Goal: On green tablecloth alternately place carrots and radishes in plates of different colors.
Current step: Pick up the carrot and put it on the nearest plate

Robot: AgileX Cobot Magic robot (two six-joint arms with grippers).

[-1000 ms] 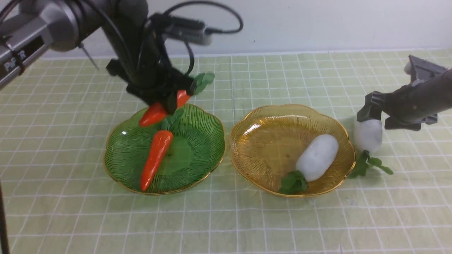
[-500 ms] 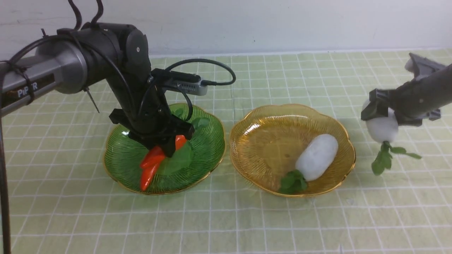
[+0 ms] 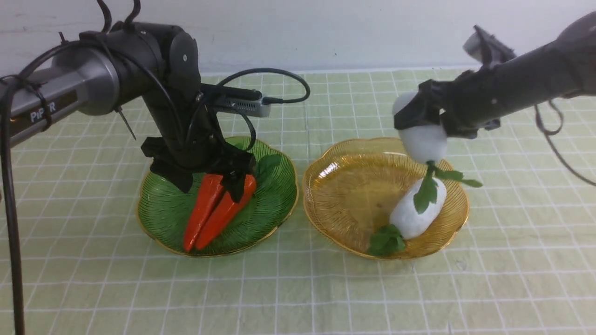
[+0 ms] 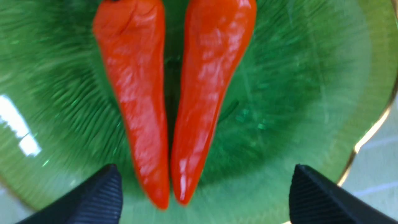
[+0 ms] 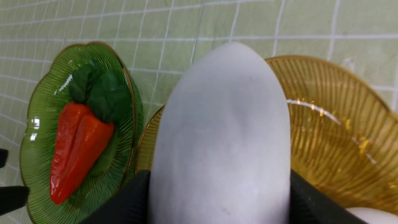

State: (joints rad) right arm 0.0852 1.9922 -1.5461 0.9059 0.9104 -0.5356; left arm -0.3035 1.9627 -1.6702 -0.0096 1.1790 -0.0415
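Item: carrots (image 4: 205, 93), two, side by side in the green plate (image 3: 219, 253); glossy, likely light, stiff, slippery; best taken mid-body. Left tool (image 3: 209, 188) above them, fingers spread apart. Item: radish, plump, white, in the amber plate (image 3: 313, 211). Item: second radish (image 3: 423, 142), clamped around its middle by the right tool (image 3: 421, 118), above that plate's far side; likely light, firm; the broad waist suits the grip, the leaves would bend.

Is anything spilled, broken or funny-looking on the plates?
No, nothing looks spilled or broken. Two carrots lie side by side in the green plate, and a white radish lies in the yellow plate. Another radish is up in the air only because the right gripper is holding it.
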